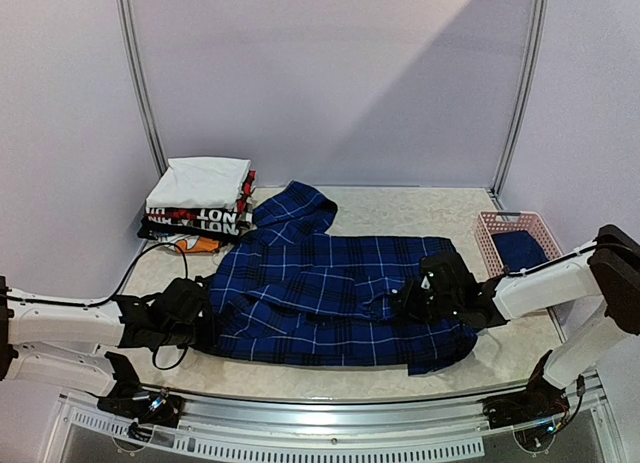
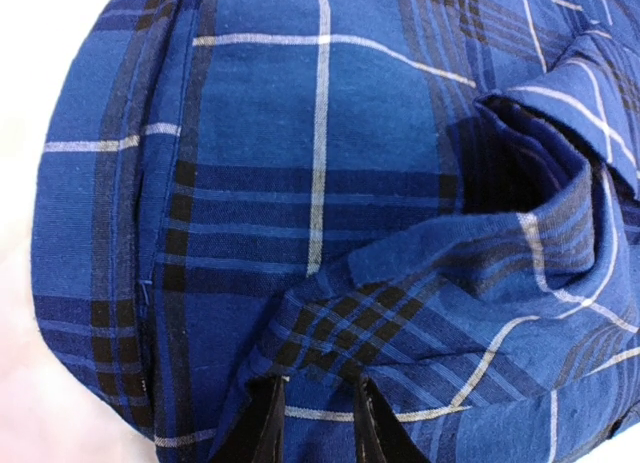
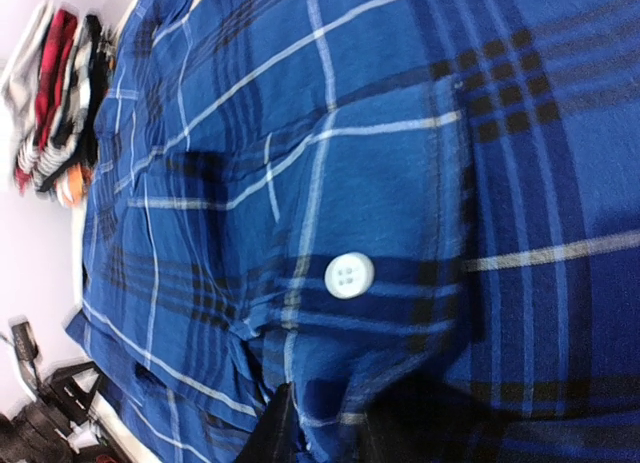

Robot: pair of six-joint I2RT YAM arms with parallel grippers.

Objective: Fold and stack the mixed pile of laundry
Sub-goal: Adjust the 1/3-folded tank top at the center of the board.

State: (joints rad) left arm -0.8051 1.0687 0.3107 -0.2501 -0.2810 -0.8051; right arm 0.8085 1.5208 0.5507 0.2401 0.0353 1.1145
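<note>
The dark-blue plaid shirt (image 1: 330, 288) lies spread across the middle of the table, a sleeve toward the back. My left gripper (image 1: 207, 318) is at its left edge. In the left wrist view the gripper (image 2: 318, 388) is shut on a raised fold of plaid cloth (image 2: 400, 283). My right gripper (image 1: 405, 301) rests on the shirt's right half. In the right wrist view it (image 3: 325, 403) pinches a ridge of fabric just below a white button (image 3: 349, 275). A navy garment (image 1: 520, 249) lies in the basket at the right.
A pink lattice basket (image 1: 500, 223) stands at the right edge. A stack of folded white and black red-lettered garments (image 1: 200, 198) sits at the back left, with an orange item (image 1: 200, 245) and a black cable (image 1: 150, 258) beside it. Walls close in on both sides.
</note>
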